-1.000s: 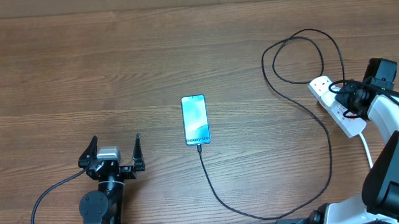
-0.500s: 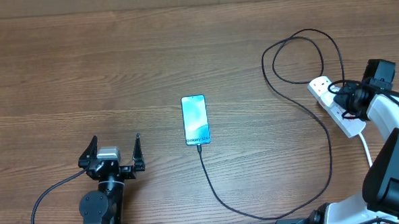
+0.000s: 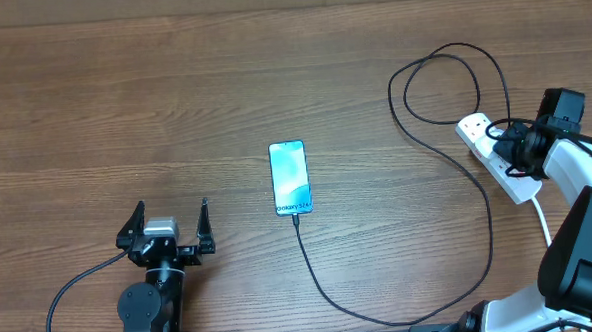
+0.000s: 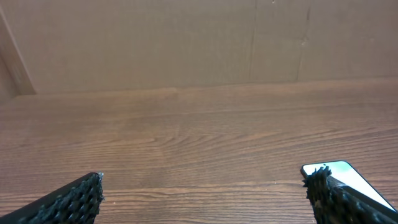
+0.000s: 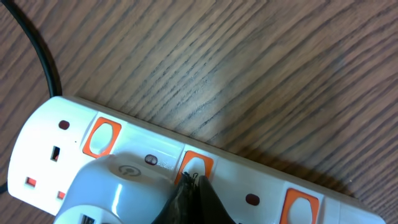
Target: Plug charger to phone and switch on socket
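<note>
Flat on the desk (image 3: 123, 93), screen up and lit pale blue: the phone (image 3: 289, 177). Plugged into the phone's near end, the charger (image 3: 490, 218), a thin black cable running from the phone toward the robot, then curving off to the phone's right and looping wide before reaching the socket (image 3: 475, 133). Well to the right of the phone, the socket at a slant, with a white adapter (image 5: 118, 180) seated in it.

Down over the socket, the right gripper (image 3: 513, 148), closed tight with nothing between its fingers. In its wrist view, dark fingertips (image 5: 189, 186) at the orange switch (image 5: 196, 167) beside the adapter, apparently touching it; hard to tell whether pressed in.

Left of the phone and nearer the robot, the left gripper (image 3: 171, 206), spread as wide as possible, holding nothing, clear of phone and cable. In its wrist view, a corner of the phone (image 4: 339, 174) just beyond the right finger (image 4: 336, 199).
</note>
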